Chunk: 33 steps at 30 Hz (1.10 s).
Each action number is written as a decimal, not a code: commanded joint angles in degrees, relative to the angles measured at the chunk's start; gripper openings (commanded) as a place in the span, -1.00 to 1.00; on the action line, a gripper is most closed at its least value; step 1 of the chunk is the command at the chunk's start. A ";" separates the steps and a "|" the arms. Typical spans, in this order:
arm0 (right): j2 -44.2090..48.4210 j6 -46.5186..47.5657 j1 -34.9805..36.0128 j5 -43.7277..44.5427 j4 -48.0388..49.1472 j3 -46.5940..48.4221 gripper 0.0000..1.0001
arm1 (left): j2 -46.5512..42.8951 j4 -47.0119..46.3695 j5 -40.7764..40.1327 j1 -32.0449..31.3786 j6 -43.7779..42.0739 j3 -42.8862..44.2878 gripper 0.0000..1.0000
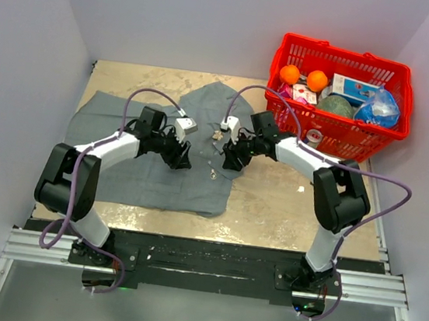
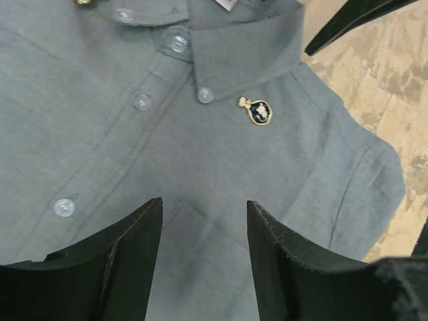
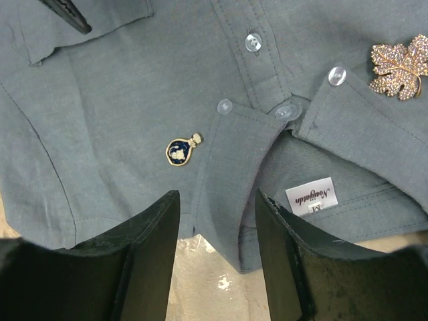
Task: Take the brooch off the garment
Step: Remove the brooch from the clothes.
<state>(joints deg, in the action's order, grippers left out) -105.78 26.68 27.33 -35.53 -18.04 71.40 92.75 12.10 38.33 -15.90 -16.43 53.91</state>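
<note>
The garment (image 1: 153, 149), a grey button-front shirt, lies spread on the table. A small dark-blue and gold brooch (image 2: 258, 111) (image 3: 180, 150) is pinned beside the collar point; in the top view this blue brooch (image 1: 213, 174) is a tiny speck. A sparkly leaf-shaped brooch (image 3: 400, 67) (image 1: 216, 136) sits on the other collar side. My left gripper (image 2: 204, 202) (image 1: 179, 158) hovers open over the shirt front, short of the blue brooch. My right gripper (image 3: 217, 194) (image 1: 230, 160) is open over the collar edge, holding nothing.
A red basket (image 1: 335, 136) with oranges, a box and other goods stands at the back right. The shirt's white neck label (image 3: 311, 196) shows inside the collar. Bare tabletop (image 1: 272, 199) lies right of the shirt. Walls enclose the table on three sides.
</note>
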 commanded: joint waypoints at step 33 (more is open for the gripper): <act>1.63 3.30 2.20 -0.24 -13.42 14.73 -0.80 | 6.22 -9.19 5.97 -1.68 13.08 0.67 0.01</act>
<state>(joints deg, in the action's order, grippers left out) -107.20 32.69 28.34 -35.48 -31.44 83.66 99.55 6.66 42.35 -16.86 -6.33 53.67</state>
